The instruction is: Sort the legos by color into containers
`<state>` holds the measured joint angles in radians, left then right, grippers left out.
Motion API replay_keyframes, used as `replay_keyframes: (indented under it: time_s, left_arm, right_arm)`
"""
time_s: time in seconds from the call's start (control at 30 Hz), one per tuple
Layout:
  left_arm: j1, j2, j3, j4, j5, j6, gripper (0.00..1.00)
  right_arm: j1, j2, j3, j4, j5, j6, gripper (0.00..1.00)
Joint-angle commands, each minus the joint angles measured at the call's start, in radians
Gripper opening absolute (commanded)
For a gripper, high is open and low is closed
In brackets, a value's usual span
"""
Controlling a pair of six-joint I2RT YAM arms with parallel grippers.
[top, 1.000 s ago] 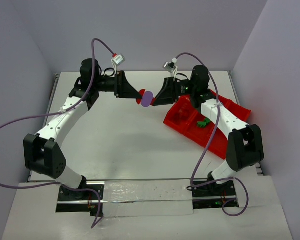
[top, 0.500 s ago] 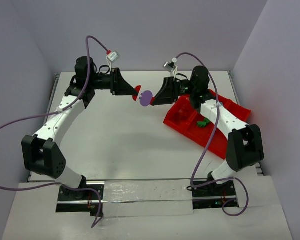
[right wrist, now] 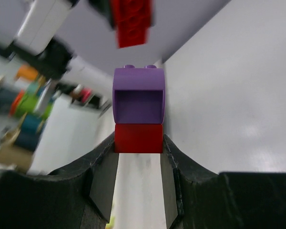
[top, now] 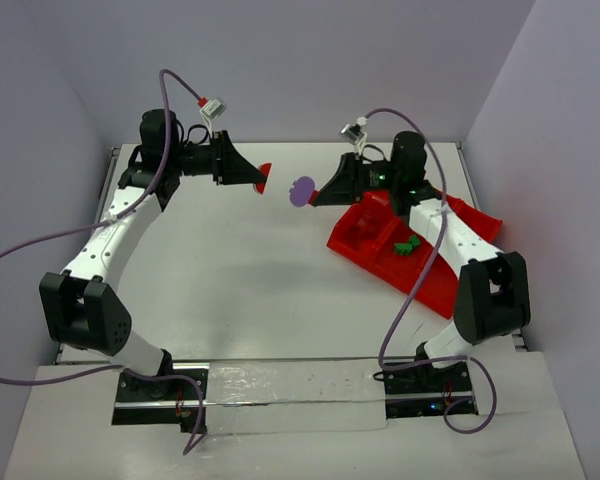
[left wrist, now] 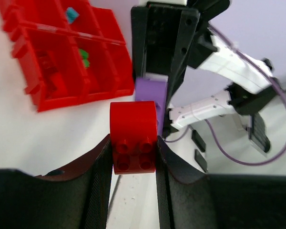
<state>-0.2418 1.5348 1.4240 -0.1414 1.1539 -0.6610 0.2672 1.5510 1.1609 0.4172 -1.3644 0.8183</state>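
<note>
Top external view: both grippers face each other in the air at about 12 o'clock of the white tabletop (top: 250, 270), with a gap between them.
Left gripper (left wrist: 133, 143): clamped on a rounded red plastic brick (left wrist: 133, 117), studs toward its own camera, one finger on each flat side.
Right gripper (right wrist: 138, 143): closed on a small square red brick (right wrist: 138, 138); a rounded purple plastic piece (right wrist: 138, 90) sits on that brick's outer end, past the fingertips.
Containers: the bright red shallow plastic tray (top: 432, 283) lies at 3 o'clock of the table, at about 4 o'clock from the right gripper. Green bricks (top: 407, 244) lie in one compartment, a teal brick (left wrist: 72, 14) in another.
Risk, purple piece: only its stud joint seems to carry it, so a quick swing toward the tray could shake it off onto the table.
Risk, mixed colours: released as a pair, red and purple would land in one compartment.
Risk, red brick: the curved top gives little to bear on, so it may twist if regripped there.
Risk, arms: the left arm must reach toward 3 o'clock, where the right forearm crosses the tray.
Left arm pose: base at 7 o'clock, elbow at 8, wrist level, pointing to 3.
Right arm pose: base at 5 o'clock, elbow at 4, forearm above the tray, pointing to 9.
</note>
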Motion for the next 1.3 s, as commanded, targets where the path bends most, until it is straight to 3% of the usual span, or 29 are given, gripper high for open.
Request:
replay_keyframes:
  time_s: [0.0, 0.03, 0.1, 0.43, 0.7, 0.93, 0.97, 1.0, 1.17, 1.27]
  left_arm:
    - [-0.033, 0.059, 0.143, -0.240, -0.169, 0.150, 0.00]
    - [-0.059, 0.073, 0.158, -0.260, -0.210, 0.159, 0.00]
    - [-0.146, 0.158, 0.249, -0.373, -0.315, 0.213, 0.00]
    - [-0.403, 0.526, 0.530, -0.417, -0.516, 0.122, 0.00]
    - [-0.491, 0.749, 0.709, -0.385, -0.610, 0.011, 0.00]
    - [-0.513, 0.880, 0.833, -0.323, -0.734, -0.074, 0.01]
    - [-0.514, 0.895, 0.851, -0.327, -0.743, -0.077, 0.05]
    - [-0.513, 0.916, 0.892, -0.336, -0.760, -0.080, 0.18]
    - [-0.516, 0.922, 0.909, -0.327, -0.784, -0.081, 0.65]
    - [-0.516, 0.924, 0.925, -0.317, -0.774, -0.084, 0.80]
  right_arm:
    - [-0.133, -0.095, 0.147, -0.725, 0.276, -0.502, 0.00]
    - [-0.141, -0.100, 0.195, -0.766, 0.328, -0.520, 0.00]
    - [-0.160, -0.135, 0.268, -0.998, 0.642, -0.615, 0.00]
    - [-0.232, -0.458, 0.178, -0.996, 1.238, -0.544, 0.00]
    - [-0.239, -0.586, 0.159, -1.001, 1.432, -0.535, 0.00]
    - [-0.240, -0.654, 0.144, -1.022, 1.400, -0.531, 0.00]
    - [-0.240, -0.658, 0.141, -1.023, 1.390, -0.530, 0.00]
    - [-0.240, -0.661, 0.140, -1.028, 1.380, -0.525, 0.00]
    - [-0.239, -0.671, 0.143, -1.047, 1.371, -0.528, 0.00]
    - [-0.240, -0.678, 0.143, -1.053, 1.374, -0.530, 0.00]
